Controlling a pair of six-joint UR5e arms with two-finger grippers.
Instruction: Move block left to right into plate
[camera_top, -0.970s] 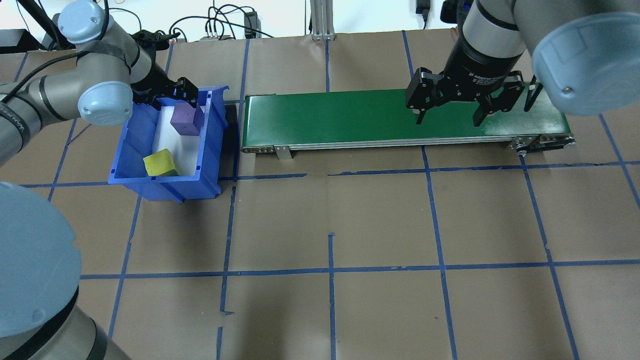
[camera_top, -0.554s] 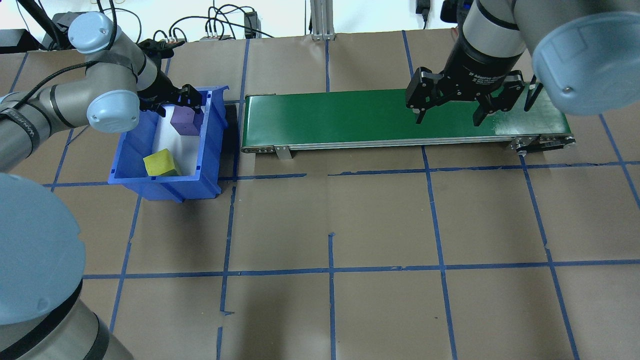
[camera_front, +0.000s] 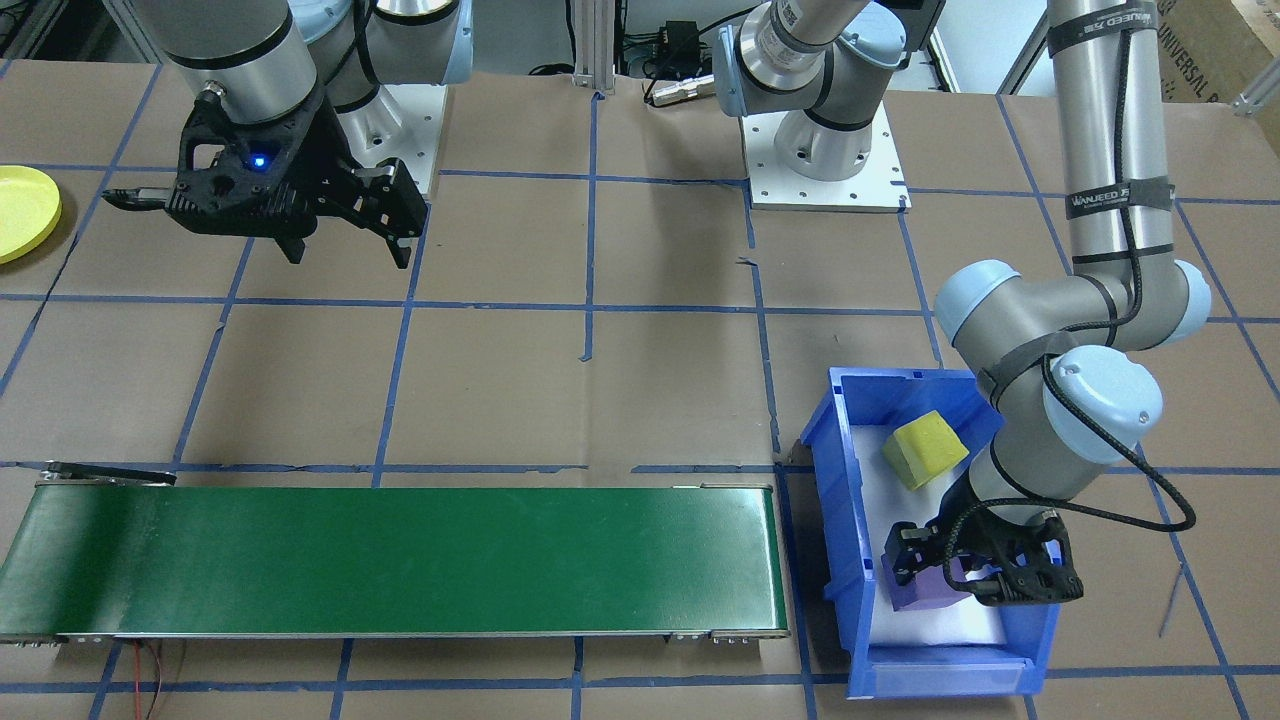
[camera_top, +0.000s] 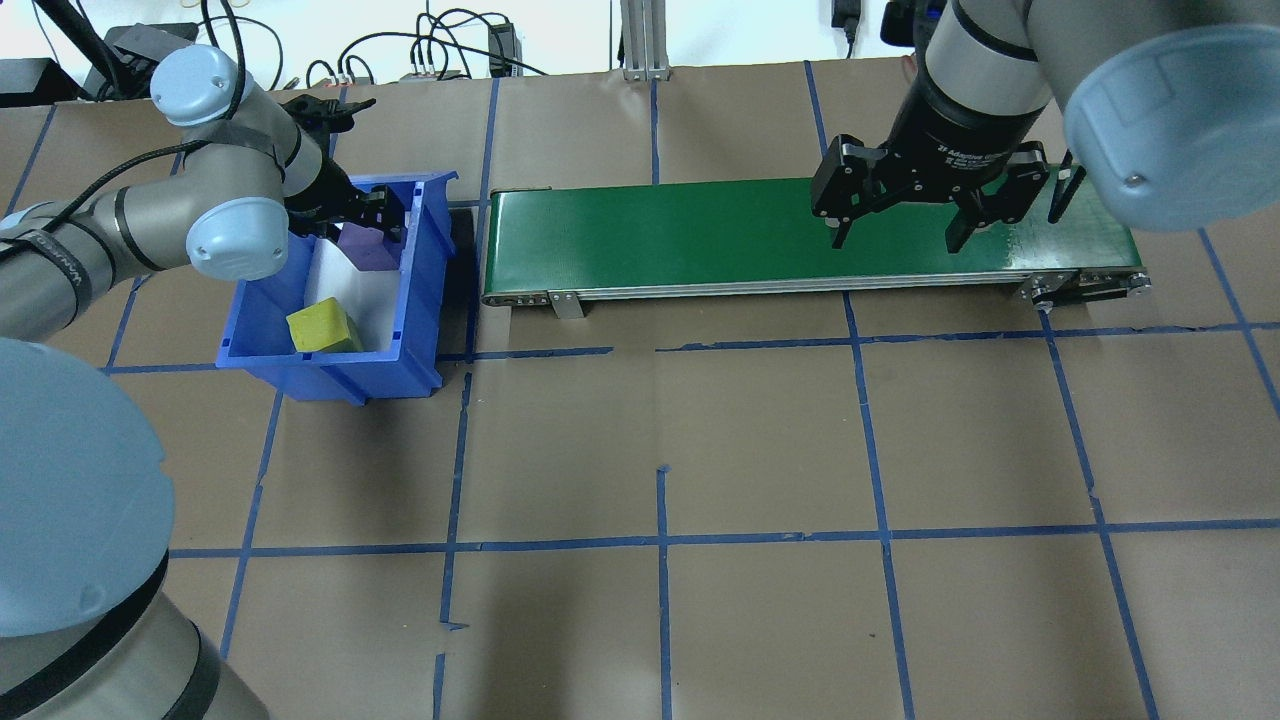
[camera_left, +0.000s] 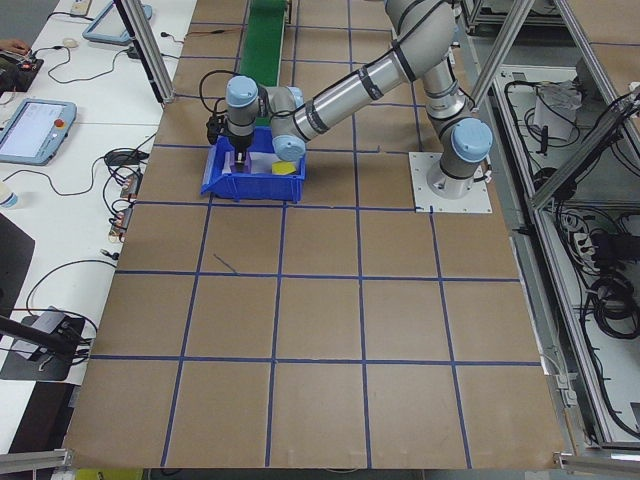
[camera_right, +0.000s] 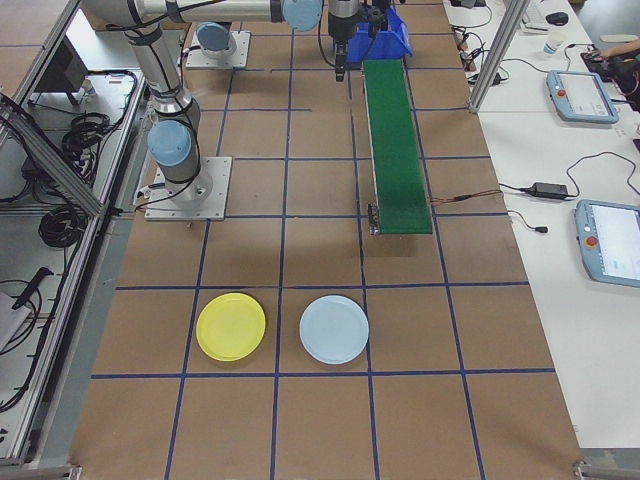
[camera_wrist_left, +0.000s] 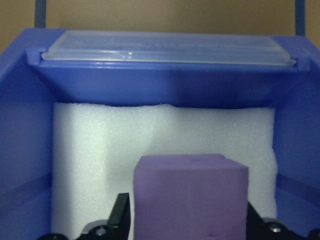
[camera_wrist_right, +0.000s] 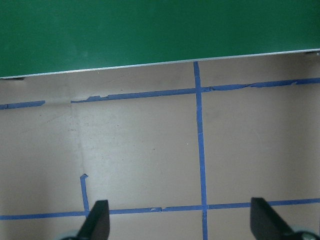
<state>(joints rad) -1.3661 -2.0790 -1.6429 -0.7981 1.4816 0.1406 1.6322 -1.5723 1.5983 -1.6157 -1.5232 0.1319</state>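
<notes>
- Left gripper (camera_front: 965, 575) jaws are sitting apart around the purple foam cube (camera_wrist_left: 190, 197) inside the blue plastic bin (camera_top: 420, 290).
- Right gripper (camera_top: 897, 232) jaws are hanging wide apart above the brown surface beside the green conveyor belt (camera_top: 700, 235).
- Round yellow plastic plate (camera_right: 231, 327) is lying on the brown paper surface (camera_right: 320, 250), well apart from the bin.

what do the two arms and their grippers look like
Both arms are silver-grey metal tubes with pale blue joint caps. The left arm carries a black cable strapped on with black bands. The left gripper and right gripper are black two-finger units; the right one has white lettering.
</notes>
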